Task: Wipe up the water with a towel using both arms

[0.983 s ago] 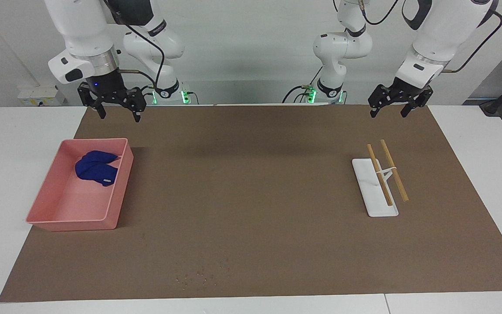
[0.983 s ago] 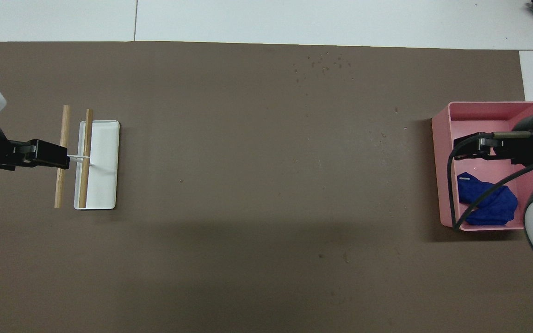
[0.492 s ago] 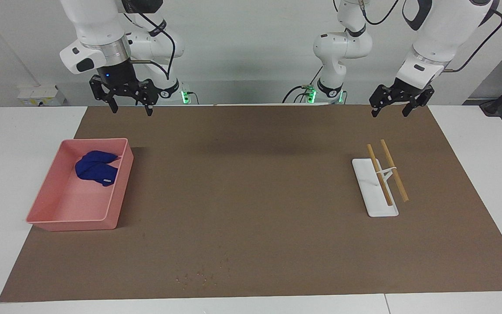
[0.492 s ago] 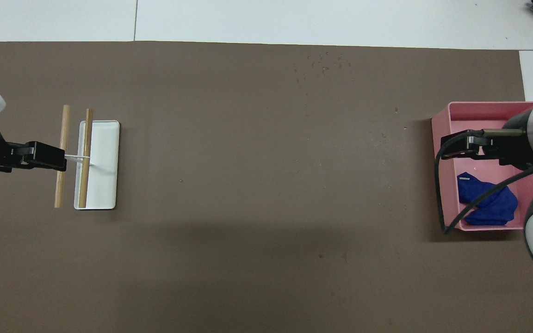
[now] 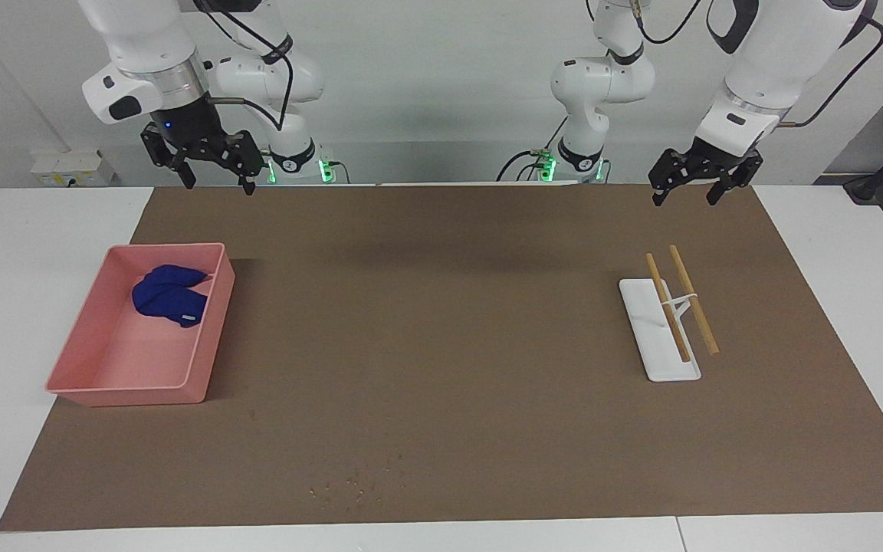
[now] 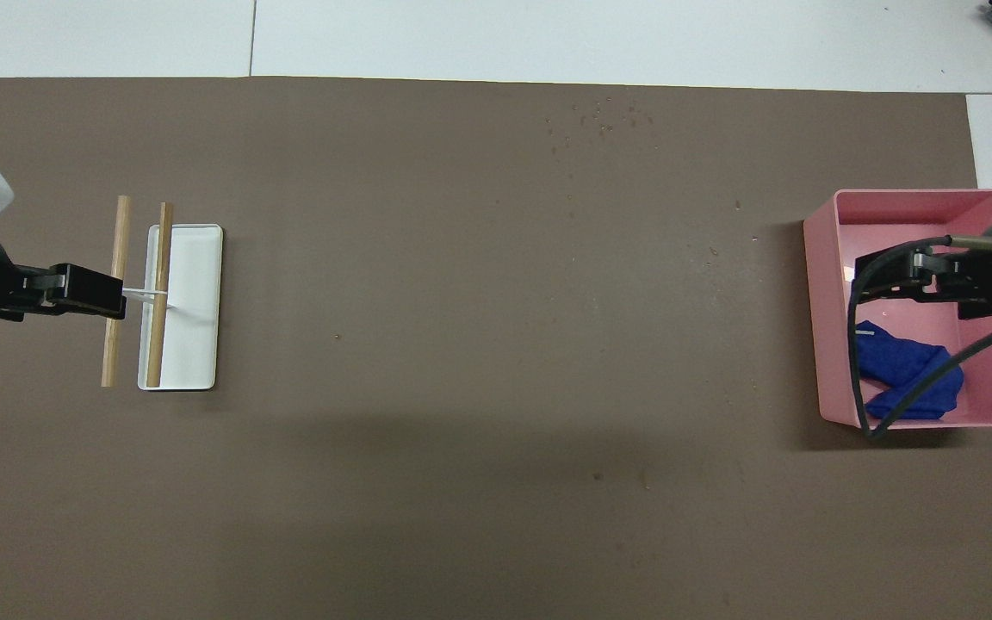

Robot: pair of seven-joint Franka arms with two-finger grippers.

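Note:
The blue towel [image 5: 168, 301] lies crumpled in a pink bin [image 5: 135, 395] at the right arm's end of the table, in the part nearer the robots. It also shows in the overhead view [image 6: 892, 362], partly crossed by a black cable. My right gripper [image 5: 217, 182] is open and empty, high in the air over the brown mat's edge by the robots; from above it [image 6: 871, 284] covers the bin [image 6: 815, 301]. My left gripper [image 5: 683, 198] is open and empty, raised near the other end; from above it [image 6: 108, 301] overlaps the wooden sticks.
A white tray [image 5: 660, 345] with two wooden sticks [image 5: 693, 299] across it lies at the left arm's end, also seen from above [image 6: 195, 293]. Small specks [image 5: 349, 484] dot the brown mat [image 5: 441, 345] near its edge farthest from the robots, also seen from above [image 6: 599, 120].
My right gripper shifted only a little, staying high at the right arm's end. The left gripper and the towel have stayed put.

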